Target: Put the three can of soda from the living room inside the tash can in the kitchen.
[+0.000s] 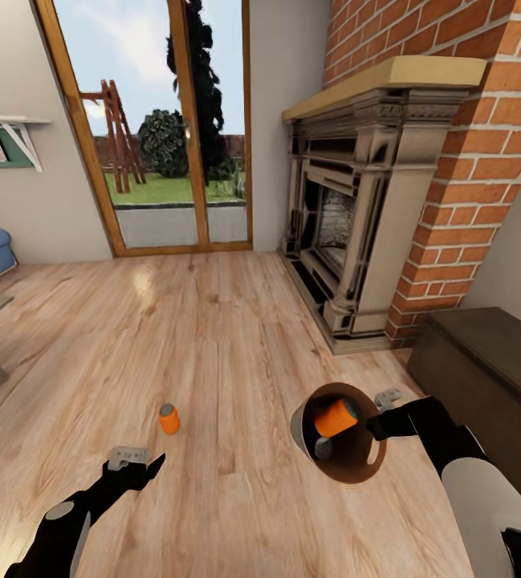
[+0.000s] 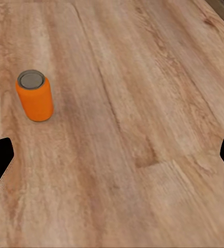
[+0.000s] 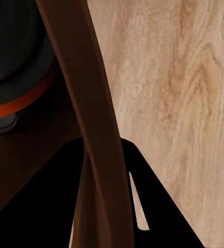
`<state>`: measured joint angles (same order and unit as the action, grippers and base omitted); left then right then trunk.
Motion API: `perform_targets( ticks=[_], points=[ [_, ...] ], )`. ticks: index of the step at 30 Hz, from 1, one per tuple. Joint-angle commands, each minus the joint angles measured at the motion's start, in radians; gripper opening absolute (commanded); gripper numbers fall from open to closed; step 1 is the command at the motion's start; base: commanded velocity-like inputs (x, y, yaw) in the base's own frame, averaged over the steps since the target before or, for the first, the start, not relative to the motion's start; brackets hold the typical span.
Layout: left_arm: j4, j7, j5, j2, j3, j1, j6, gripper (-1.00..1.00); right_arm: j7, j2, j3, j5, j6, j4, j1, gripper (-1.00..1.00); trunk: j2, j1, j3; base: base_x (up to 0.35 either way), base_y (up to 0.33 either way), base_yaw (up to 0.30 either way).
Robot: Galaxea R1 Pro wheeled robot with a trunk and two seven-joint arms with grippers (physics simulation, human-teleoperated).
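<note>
My right gripper [image 1: 382, 423] pinches trash can [image 1: 372, 466] rim; two cans [image 1: 334, 419] inside. Third can [image 1: 168, 419] upright on floor [image 1: 228, 345], just ahead of my left gripper [image 1: 136, 461].

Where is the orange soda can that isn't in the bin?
The upright orange soda can stands on the light wood floor, just ahead of the left gripper, left of the held brown-lined bin.
</note>
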<state>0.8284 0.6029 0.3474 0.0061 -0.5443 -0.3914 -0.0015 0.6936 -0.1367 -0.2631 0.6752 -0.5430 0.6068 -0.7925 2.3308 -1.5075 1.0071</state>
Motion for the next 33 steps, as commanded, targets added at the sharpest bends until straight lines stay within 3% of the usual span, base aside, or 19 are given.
perform_targets(
  ticks=[1, 27, 33],
  points=[
    [0.0, 0.0, 0.001, 0.0, 0.0, 0.0, 0.0, 1.0, 0.0, 0.0, -0.001, -0.014, -0.004, 0.001, 0.0, -1.0, 0.0, 0.0, 0.0, 0.324, 0.0, 0.0],
    [0.0, 0.005, -0.001, 0.0, 0.0, -0.001, 0.002, 1.0, -0.002, 0.014, 0.005, -0.007, -0.004, 0.002, 0.003, -1.0, 0.0, 0.0, 0.0, 0.303, -0.074, 0.0],
    [0.0, 0.004, -0.003, 0.001, -0.002, -0.001, 0.003, 1.0, -0.071, 0.027, 0.005, -0.014, -0.003, 0.002, 0.003, -1.0, 0.0, 0.0, 0.0, 0.017, -0.007, 0.011]
  ],
)
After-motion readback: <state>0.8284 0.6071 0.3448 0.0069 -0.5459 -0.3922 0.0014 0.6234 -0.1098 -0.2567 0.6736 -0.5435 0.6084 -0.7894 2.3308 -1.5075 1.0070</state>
